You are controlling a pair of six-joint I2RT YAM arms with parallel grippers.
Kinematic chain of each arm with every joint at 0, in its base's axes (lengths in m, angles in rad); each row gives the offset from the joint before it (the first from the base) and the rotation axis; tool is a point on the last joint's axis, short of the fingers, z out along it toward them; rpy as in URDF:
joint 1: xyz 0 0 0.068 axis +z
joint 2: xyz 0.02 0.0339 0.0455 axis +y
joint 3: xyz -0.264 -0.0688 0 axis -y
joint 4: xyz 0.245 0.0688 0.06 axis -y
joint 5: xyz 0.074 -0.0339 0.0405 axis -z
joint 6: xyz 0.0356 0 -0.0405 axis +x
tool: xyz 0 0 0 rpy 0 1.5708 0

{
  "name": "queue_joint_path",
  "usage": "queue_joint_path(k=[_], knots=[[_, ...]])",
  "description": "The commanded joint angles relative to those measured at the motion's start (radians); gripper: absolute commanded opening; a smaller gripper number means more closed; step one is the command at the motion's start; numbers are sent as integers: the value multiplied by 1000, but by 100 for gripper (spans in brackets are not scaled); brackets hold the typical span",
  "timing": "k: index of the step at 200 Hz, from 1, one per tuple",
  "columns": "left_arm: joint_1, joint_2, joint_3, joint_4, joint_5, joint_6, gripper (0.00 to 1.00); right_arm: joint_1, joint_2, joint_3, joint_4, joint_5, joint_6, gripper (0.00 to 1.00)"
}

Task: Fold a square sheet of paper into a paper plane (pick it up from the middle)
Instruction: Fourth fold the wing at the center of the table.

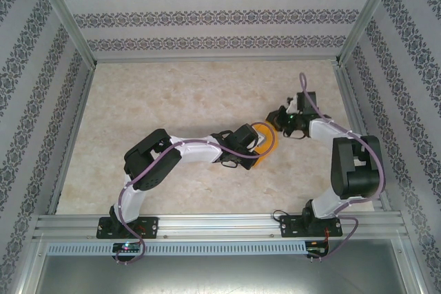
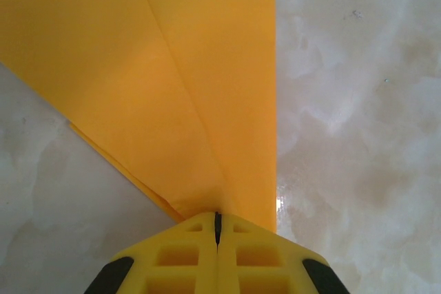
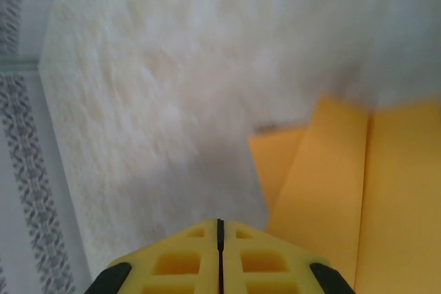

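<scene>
The orange sheet of paper (image 1: 268,134) lies folded in layers on the table near the middle. In the left wrist view the sheet of paper (image 2: 172,67) has a straight right edge and a diagonal crease that runs down to my left gripper (image 2: 217,215). That gripper's yellow fingers are shut, with their tips at the paper's near end. I cannot tell if any layer is pinched. My left gripper (image 1: 256,145) reaches the paper from the left. My right gripper (image 1: 277,119) is just beyond the paper's far right corner. It is shut and empty (image 3: 220,222), over bare table, with the paper (image 3: 344,191) on its near side.
The marble-patterned tabletop (image 1: 186,94) is ringed by patterned walls and aluminium rails (image 1: 220,224). The left arm's elbow (image 1: 148,160) lies low across the near left. The right arm's upper link (image 1: 355,163) stands at the near right.
</scene>
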Motion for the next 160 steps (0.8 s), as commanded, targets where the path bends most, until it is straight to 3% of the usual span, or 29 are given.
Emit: queue_joint_path(k=[1, 43, 111, 160], knots=[[-23, 83, -72, -247, 29, 15, 5, 28, -5, -70, 77, -75, 67, 7], [-24, 70, -86, -230, 36, 10, 5, 56, 57, -126, 144, -103, 87, 6], [-30, 32, -93, -235, 46, 8, 6, 52, 121, -140, 69, 32, -2, 5], [-77, 7, -114, -266, -7, 25, 7, 50, 150, -156, 62, 108, -24, 5]])
